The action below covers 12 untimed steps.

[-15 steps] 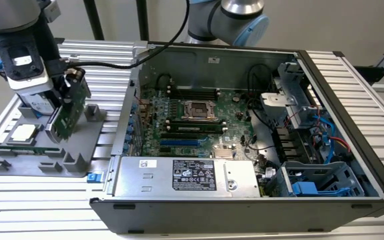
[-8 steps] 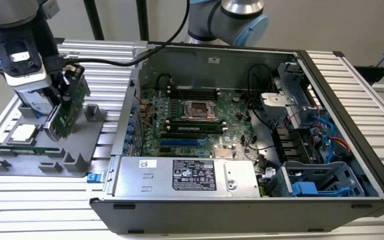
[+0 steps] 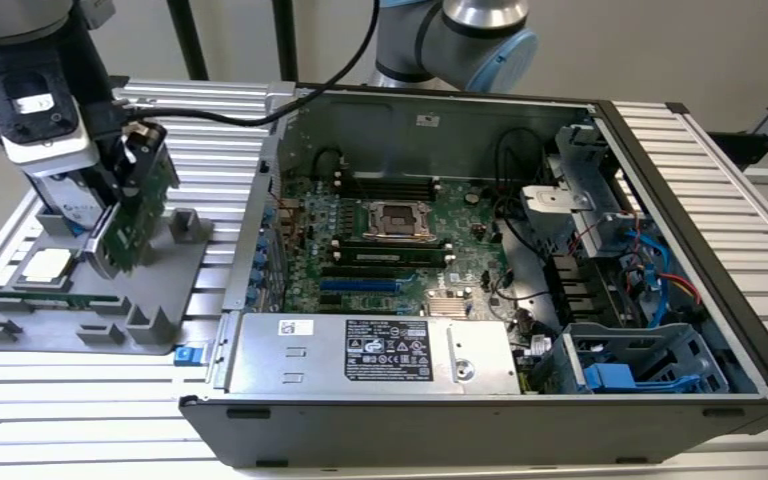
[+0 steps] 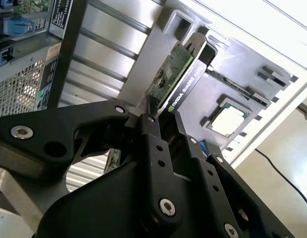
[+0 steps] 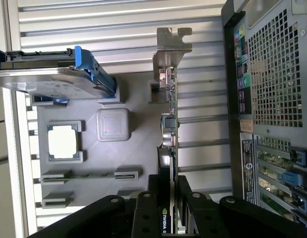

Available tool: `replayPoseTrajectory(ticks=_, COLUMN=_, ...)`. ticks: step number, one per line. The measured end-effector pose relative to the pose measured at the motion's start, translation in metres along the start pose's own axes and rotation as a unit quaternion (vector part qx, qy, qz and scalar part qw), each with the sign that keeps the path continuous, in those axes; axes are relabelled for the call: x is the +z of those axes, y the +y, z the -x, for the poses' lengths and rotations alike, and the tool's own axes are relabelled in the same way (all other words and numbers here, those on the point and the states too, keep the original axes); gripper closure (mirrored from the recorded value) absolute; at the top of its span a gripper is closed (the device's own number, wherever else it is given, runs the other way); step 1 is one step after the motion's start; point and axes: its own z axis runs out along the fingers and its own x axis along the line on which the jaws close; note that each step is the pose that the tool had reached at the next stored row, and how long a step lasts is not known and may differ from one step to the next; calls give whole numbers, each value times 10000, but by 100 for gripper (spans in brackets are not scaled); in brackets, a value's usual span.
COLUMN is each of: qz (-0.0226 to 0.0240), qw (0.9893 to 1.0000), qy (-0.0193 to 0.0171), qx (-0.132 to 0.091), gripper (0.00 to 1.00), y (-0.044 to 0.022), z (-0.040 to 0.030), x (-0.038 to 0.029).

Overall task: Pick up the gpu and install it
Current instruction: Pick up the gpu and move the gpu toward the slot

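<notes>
The gpu (image 3: pixel 139 205) stands on edge over the grey parts tray (image 3: pixel 77 335) at the exterior view's left, green board facing the computer case. My gripper (image 3: pixel 123 160) comes down from above and is shut on its upper edge. In both wrist views the card runs away from the fingers edge-on: the gpu (image 4: pixel 179 82) shows its black shroud edge between the black fingers (image 4: pixel 152 144), and the gpu (image 5: pixel 169 124) ends in a silver bracket (image 5: pixel 173 42). My gripper (image 4: pixel 163 119) (image 5: pixel 169 201) clamps it from both faces. Its lower edge hangs clear above the tray's holders.
The open computer case (image 3: pixel 704 260) lies to the exterior view's right, with the motherboard (image 3: pixel 384 225) and a blue slot (image 3: pixel 357 284) exposed. The tray also holds a processor chip (image 5: pixel 63 141), a silver hard drive with blue rails (image 5: pixel 54 79) and a memory stick (image 3: pixel 37 297).
</notes>
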Motion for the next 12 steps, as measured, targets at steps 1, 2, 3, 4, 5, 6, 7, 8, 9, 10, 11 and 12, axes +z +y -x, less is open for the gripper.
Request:
replayPoseTrajectory(ticks=1, qz=0, qw=10000, qy=0, qx=0, gripper=100, y=1, z=0, x=-8)
replayPoseTrajectory(ticks=2, qz=0, qw=10000, qy=0, qx=0, gripper=100, y=1, z=0, x=-15)
replayPoseTrajectory(ticks=3, qz=0, qw=10000, qy=0, qx=0, gripper=100, y=1, z=0, x=-23)
replayPoseTrajectory(ticks=4, qz=0, qw=10000, qy=1, qx=0, gripper=100, y=2, z=0, x=-32)
replayPoseTrajectory(ticks=5, qz=0, qw=10000, qy=0, qx=0, gripper=100, y=2, z=0, x=-40)
replayPoseTrajectory(ticks=6, qz=0, qw=10000, qy=0, qx=0, gripper=100, y=2, z=0, x=-48)
replayPoseTrajectory(ticks=7, qz=0, qw=10000, qy=0, qx=0, gripper=100, y=3, z=0, x=-55)
replayPoseTrajectory(ticks=8, qz=0, qw=10000, qy=0, qx=0, gripper=100, y=3, z=0, x=-63)
replayPoseTrajectory(ticks=9, qz=0, qw=10000, qy=0, qx=0, gripper=100, y=4, z=0, x=-70)
replayPoseTrajectory(ticks=10, qz=0, qw=10000, qy=0, qx=0, gripper=100, y=4, z=0, x=-77)
replayPoseTrajectory(ticks=11, qz=0, qw=10000, qy=0, qx=0, gripper=100, y=4, z=0, x=-84)
replayPoseTrajectory(ticks=12, qz=0, qw=10000, qy=0, qx=0, gripper=100, y=5, z=0, x=-91)
